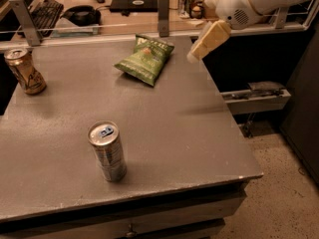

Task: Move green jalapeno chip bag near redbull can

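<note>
The redbull can (107,151) is stood upright near the front of the table (199,133). The green jalapeno chip bag (146,59) is laid flat at the far side, well apart from it. The gripper (199,51) is held in the air just right of the bag, not touching it. It is open. The bag should be gripped gently from above. The gold can (25,71) at the far left should be left alone.
</note>
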Motion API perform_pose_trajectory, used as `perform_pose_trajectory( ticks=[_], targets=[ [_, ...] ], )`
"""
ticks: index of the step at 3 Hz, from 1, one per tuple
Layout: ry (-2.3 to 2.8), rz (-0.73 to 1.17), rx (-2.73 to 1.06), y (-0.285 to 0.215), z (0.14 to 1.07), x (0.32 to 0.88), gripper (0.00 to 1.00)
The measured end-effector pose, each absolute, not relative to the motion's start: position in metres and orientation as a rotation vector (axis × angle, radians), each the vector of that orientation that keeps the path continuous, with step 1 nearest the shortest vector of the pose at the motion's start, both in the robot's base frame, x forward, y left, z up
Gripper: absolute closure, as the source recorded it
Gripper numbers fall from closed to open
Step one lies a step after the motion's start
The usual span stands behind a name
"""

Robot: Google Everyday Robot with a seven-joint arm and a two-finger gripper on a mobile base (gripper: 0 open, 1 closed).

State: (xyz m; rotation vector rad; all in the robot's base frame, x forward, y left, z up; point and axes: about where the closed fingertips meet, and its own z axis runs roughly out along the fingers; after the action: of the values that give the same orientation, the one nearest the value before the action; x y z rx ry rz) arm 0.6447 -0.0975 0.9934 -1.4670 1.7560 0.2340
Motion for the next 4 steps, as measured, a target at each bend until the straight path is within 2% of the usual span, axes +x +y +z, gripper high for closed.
perform_pose_trajectory(
  ticks=[2, 4],
  targets=[
    [1.729, 0.253, -1.445, -0.085, 0.992, 0.652, 0.0],
    [1.65, 0.413, -1.309, -0.025, 0.972, 0.704, 0.0]
  ],
)
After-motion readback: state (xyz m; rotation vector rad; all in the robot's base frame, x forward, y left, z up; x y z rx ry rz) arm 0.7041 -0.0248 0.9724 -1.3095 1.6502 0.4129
